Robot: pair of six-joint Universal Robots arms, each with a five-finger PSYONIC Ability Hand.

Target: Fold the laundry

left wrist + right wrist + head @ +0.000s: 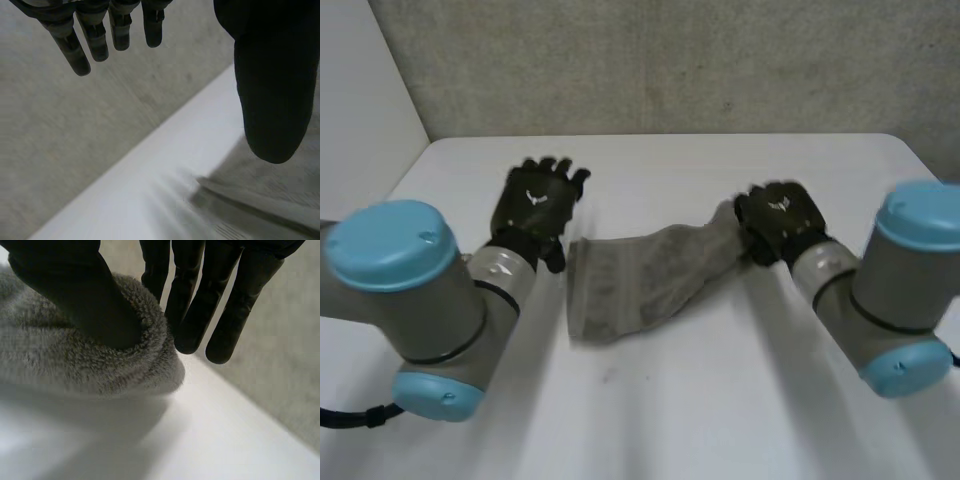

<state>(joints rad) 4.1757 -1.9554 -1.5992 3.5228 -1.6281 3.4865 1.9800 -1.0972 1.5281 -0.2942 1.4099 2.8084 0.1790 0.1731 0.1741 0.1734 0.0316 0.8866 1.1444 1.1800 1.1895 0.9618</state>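
The white table (720,420) carries one piece of laundry, a grey fleecy cloth (640,285), lying near its middle. The cloth spreads flat and wide toward 9 o'clock and is drawn into a narrow, raised end toward 2 o'clock.

By its thick pile and the limp way it sags, I judge it light, soft and floppy. It is unlikely to slip in a grip, but it will droop and bunch wherever it is unsupported. It is best taken at corners or along an edge, one hand to each end, so the fold stays square. The free straight edge at 9 o'clock looks like the natural second hold.

The right hand (778,218) sits at the cloth's narrow 2 o'clock end. In the right wrist view its thumb (90,300) is sunk into the fleece, whose rolled edge lies between the thumb and the nearly straight fingers (192,315). This reads as a pinch on that end.

The left hand (533,205) hovers at 10 o'clock of the cloth, just beside its flat edge. Its fingers (100,35) are straight and spread well apart from the thumb (272,90), and they hold nothing.
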